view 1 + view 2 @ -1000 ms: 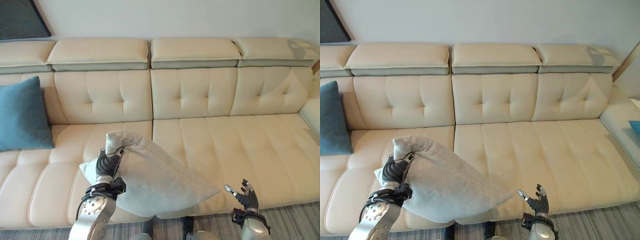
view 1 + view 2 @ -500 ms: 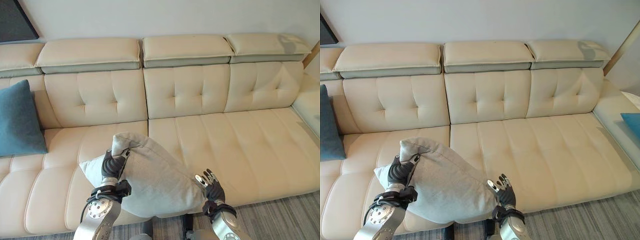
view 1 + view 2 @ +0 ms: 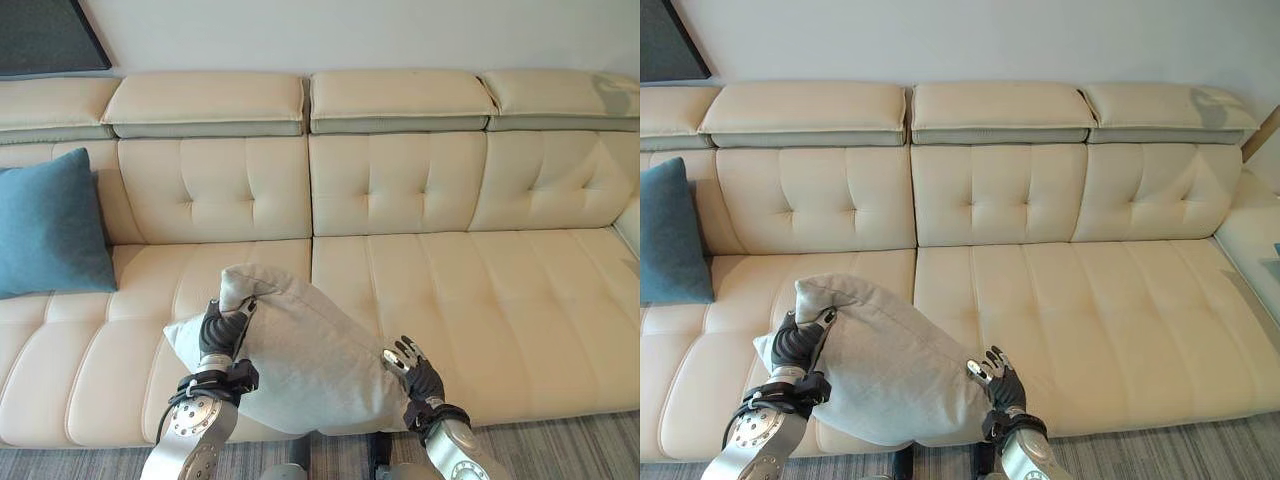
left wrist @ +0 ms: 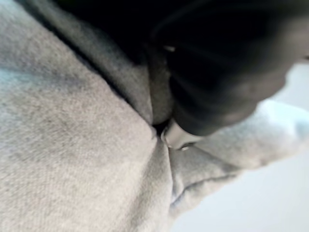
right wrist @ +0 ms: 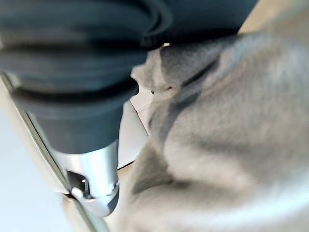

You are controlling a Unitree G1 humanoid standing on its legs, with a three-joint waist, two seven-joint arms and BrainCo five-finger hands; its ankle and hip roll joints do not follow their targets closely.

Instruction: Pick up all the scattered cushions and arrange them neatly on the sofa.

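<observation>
1. I saw the left hand (image 3: 222,330) pinching a soft, grey woven cushion (image 3: 300,355) over the sofa's (image 3: 440,290) front edge, at 7 o'clock.
2. Right hand (image 3: 415,372), fingers spread, pressed its 4 o'clock corner.
3. Sofa was tufted cream leather; blue cushion (image 3: 50,225) at 9 o'clock.
</observation>
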